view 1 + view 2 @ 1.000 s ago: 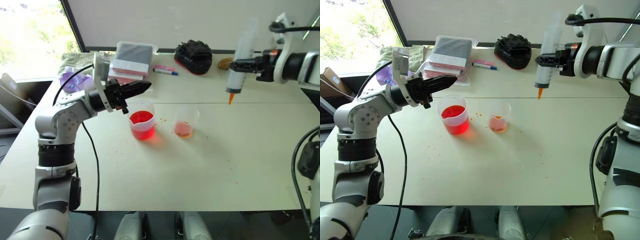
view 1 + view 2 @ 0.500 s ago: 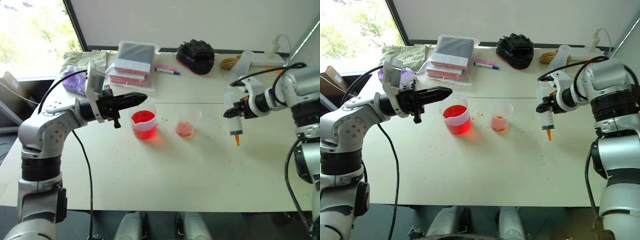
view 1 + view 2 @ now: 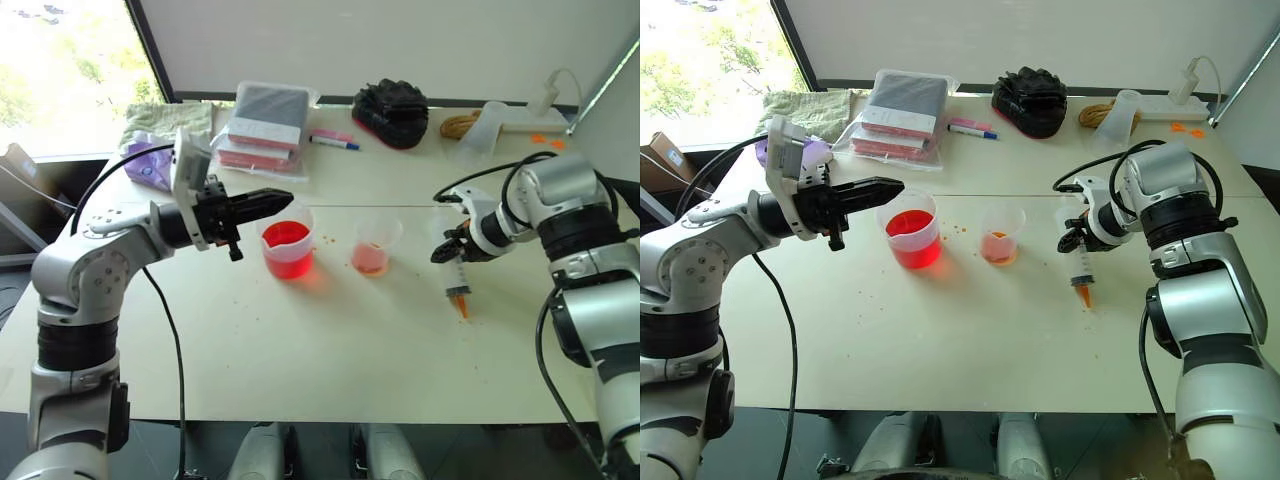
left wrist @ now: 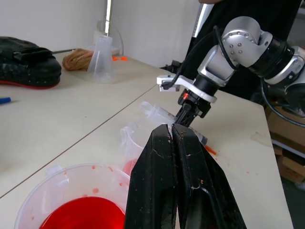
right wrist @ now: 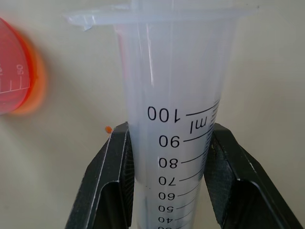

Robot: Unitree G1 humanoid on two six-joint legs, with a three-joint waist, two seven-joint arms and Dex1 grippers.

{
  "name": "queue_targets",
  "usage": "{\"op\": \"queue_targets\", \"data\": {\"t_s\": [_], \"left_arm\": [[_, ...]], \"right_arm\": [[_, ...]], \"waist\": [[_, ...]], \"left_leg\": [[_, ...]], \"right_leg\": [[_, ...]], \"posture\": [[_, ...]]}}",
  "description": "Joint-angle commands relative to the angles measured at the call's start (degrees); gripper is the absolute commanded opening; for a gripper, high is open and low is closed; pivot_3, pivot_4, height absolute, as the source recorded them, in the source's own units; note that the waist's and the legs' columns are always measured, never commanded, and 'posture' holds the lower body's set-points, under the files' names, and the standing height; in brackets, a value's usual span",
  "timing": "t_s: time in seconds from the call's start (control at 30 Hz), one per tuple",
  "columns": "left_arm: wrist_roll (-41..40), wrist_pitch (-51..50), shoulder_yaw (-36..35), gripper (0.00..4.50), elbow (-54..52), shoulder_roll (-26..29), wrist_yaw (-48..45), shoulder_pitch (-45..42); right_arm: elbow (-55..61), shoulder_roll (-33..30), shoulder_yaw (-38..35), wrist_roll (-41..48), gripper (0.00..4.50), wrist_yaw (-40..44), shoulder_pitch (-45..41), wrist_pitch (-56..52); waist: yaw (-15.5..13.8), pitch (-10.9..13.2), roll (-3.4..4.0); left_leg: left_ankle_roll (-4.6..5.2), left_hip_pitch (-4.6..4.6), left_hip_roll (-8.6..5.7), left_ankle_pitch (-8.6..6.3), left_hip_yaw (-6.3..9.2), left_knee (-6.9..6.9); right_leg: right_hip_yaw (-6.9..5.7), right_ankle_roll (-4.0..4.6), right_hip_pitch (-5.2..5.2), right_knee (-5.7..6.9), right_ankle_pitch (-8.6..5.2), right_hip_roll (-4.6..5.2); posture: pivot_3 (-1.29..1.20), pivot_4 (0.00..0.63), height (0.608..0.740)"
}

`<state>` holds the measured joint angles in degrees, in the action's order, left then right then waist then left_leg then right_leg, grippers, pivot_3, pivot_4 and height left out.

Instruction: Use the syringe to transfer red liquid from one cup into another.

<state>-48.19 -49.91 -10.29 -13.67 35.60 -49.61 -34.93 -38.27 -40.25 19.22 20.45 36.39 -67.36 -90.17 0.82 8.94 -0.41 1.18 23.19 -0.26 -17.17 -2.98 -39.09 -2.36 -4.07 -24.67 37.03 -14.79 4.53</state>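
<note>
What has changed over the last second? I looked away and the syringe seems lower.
The right claw, shut on the syringe, came down from high above the table's far right to just over the table, right of the small cup, orange tip near the surface. The left claw stayed shut by the beaker of red liquid. Both cups kept their places.

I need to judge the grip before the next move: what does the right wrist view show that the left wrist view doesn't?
Right wrist view: the fingers clamp the syringe barrel beside its graduation marks. Left wrist view: the left gripper, shut, above the spouted beaker of red liquid, with the right gripper beyond. Both views show the syringe and the table.
</note>
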Motion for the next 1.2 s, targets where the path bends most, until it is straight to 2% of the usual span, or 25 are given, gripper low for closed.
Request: {"op": "queue_targets", "data": {"t_s": [0.03,0.2,0.23,0.5,0.77,0.87,1.0,1.03,1.1,1.2], "left_arm": [[-2.22,-0.37,-2.12,0.01,-1.80,0.44,1.14,-0.44],[-3.44,-0.89,-2.39,0.00,-2.37,1.06,1.80,-0.10],[-3.60,-0.92,-2.40,0.00,-2.44,1.13,1.91,-0.02],[-4.88,-0.60,-2.33,0.00,-3.34,1.58,1.98,1.16],[-3.81,0.75,-2.39,0.00,-3.09,4.23,-0.11,1.89],[-4.73,0.16,-2.55,0.00,-2.88,5.94,-2.00,2.03],[-5.16,-0.26,-2.66,0.00,-2.36,7.58,-3.59,1.75],[-4.87,-0.20,-2.63,0.00,-2.29,8.07,-3.98,1.88],[-4.65,-0.23,-2.71,0.00,-2.39,9.19,-5.03,2.42],[-4.92,-0.24,-2.88,0.00,-2.69,10.77,-7.10,3.92]], "right_arm": [[-1.25,1.03,-1.54,-1.28,1.94,-0.27,-0.93,1.37],[-1.97,1.63,-2.11,-2.29,4.39,-0.17,-1.24,2.07],[-2.01,1.61,-2.27,-2.39,4.47,-0.12,-1.36,2.18],[3.85,-0.32,-4.57,-1.18,4.47,0.36,-0.44,-0.37],[16.64,-8.87,-8.58,1.13,4.47,2.69,0.78,0.20],[30.75,-16.88,-7.62,3.16,4.47,9.84,7.17,9.63],[43.81,-26.36,-11.28,7.47,4.47,21.26,15.38,19.46],[46.13,-27.68,-13.15,9.14,4.47,23.21,17.34,20.28],[51.83,-29.68,-18.56,8.55,4.47,24.72,24.88,28.68],[58.29,-27.50,-28.07,10.87,4.47,26.23,34.52,35.50]], "waist": [[0.01,0.00,0.00],[0.03,0.00,0.00],[0.03,0.00,0.00],[-0.01,0.00,0.01],[-0.14,0.01,0.02],[-0.28,0.01,0.02],[-0.20,0.02,0.04],[-0.06,0.02,0.03],[-0.06,0.03,0.02],[-0.14,0.03,0.02]], "left_leg": [[0.00,0.00,0.00,0.00,0.00,0.00],[-0.01,0.00,0.00,0.00,0.00,0.01],[-0.01,0.00,0.00,0.00,0.00,0.01],[-0.01,0.01,-0.01,0.00,0.00,0.00],[-0.01,0.04,-0.02,-0.01,0.01,0.01],[0.00,0.06,-0.02,-0.01,0.05,0.03],[0.06,0.08,-0.02,-0.05,0.04,0.03],[0.07,0.08,-0.02,-0.05,0.04,0.03],[0.07,0.05,-0.01,-0.05,0.04,0.04],[0.07,-0.01,0.02,-0.05,0.05,0.03]], "right_leg": [[0.00,0.00,0.00,0.00,0.00,0.00],[0.00,0.00,-0.01,0.01,0.00,0.00],[0.00,0.00,-0.01,0.01,0.00,0.00],[0.00,0.00,-0.01,0.00,0.00,0.01],[0.00,0.00,-0.04,-0.02,0.00,0.03],[-0.03,0.01,-0.04,-0.08,0.00,0.03],[-0.04,0.00,-0.03,-0.13,0.00,0.03],[-0.04,0.00,-0.03,-0.14,0.00,0.02],[-0.03,0.00,-0.02,-0.12,0.00,0.01],[-0.04,-0.01,0.05,-0.11,0.00,0.00]], "posture": [[0.00,0.150,0.740],[0.00,0.150,0.740],[0.00,0.150,0.740],[0.00,0.150,0.740],[0.00,0.150,0.740],[0.00,0.150,0.740],[0.00,0.150,0.740],[0.00,0.150,0.740],[0.00,0.150,0.740],[0.00,0.150,0.740]]}}
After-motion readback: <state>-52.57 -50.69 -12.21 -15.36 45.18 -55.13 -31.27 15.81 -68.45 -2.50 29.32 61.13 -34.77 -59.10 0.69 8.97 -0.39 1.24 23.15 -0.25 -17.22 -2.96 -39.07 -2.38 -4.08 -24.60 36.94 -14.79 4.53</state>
